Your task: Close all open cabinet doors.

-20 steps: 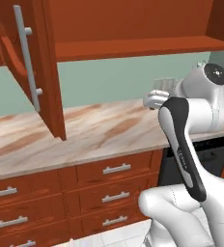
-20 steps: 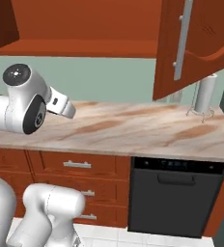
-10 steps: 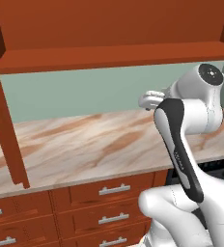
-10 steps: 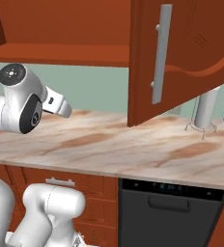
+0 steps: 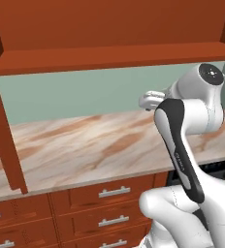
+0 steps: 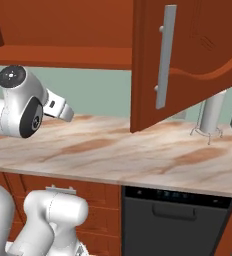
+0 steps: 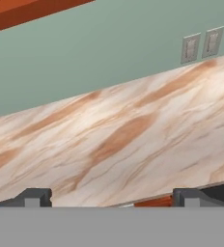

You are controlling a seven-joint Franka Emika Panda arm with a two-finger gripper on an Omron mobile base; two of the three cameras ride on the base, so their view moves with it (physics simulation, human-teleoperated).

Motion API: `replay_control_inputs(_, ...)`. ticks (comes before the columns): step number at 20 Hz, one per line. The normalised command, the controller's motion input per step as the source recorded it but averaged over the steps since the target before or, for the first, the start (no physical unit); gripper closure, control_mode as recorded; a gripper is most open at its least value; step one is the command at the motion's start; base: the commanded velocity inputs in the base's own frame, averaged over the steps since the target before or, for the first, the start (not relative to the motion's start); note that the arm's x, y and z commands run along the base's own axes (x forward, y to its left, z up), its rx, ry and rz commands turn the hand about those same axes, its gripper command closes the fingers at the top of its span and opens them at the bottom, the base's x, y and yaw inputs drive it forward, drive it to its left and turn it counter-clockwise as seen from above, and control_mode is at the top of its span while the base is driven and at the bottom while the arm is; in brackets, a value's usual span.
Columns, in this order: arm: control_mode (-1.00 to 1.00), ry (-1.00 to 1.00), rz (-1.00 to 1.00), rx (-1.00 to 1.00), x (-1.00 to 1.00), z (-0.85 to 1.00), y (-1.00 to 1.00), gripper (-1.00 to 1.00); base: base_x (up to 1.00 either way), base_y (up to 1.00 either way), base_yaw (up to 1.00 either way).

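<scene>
Two cabinet doors stand open on a reddish-brown wall cabinet. The left door (image 5: 6, 140) shows edge-on at the left of the left base view. The right door (image 6: 188, 65), with its long grey bar handle (image 6: 163, 57), swings out over the counter in the right base view. The cabinet's open bottom shelf (image 5: 109, 55) runs across between them. My gripper (image 5: 150, 100) (image 6: 63, 110) hovers above the counter below that shelf, touching neither door. In the hand view the gripper (image 7: 111, 197) is open, its fingertips (image 7: 34, 196) wide apart with nothing between them.
A marble counter (image 5: 85, 145) runs under the cabinet, with wooden drawers (image 5: 109, 193) below. A black dishwasher (image 6: 173, 220) sits under the counter's right part. A grey post on a wire stand (image 6: 210, 117) rises at the right. Two wall outlets (image 7: 201, 46) sit on the green wall.
The whole picture has shifted: the base has driven toward the counter and a little right. The doors only slid leftward in the views. The arm keeps its pose and the gripper stays open.
</scene>
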Motion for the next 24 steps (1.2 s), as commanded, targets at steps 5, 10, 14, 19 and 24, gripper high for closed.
replay_control_inputs(5,1.0,0.0,0.0,0.0,0.0,0.0,0.0,-1.0,-0.35,0.04,-0.02)
replay_control_inputs(10,1.0,0.0,0.0,0.0,0.0,0.0,0.0,-1.0,-0.47,0.18,0.05)
replay_control_inputs(14,1.0,0.0,0.0,0.0,0.0,0.0,0.0,-1.0,-0.34,0.19,0.08)
replay_control_inputs(19,1.0,0.0,0.0,0.0,0.0,0.0,0.0,-1.0,-0.17,0.44,0.0)
replay_control_inputs(24,1.0,0.0,0.0,0.0,0.0,0.0,0.0,-1.0,-0.06,0.38,0.0)
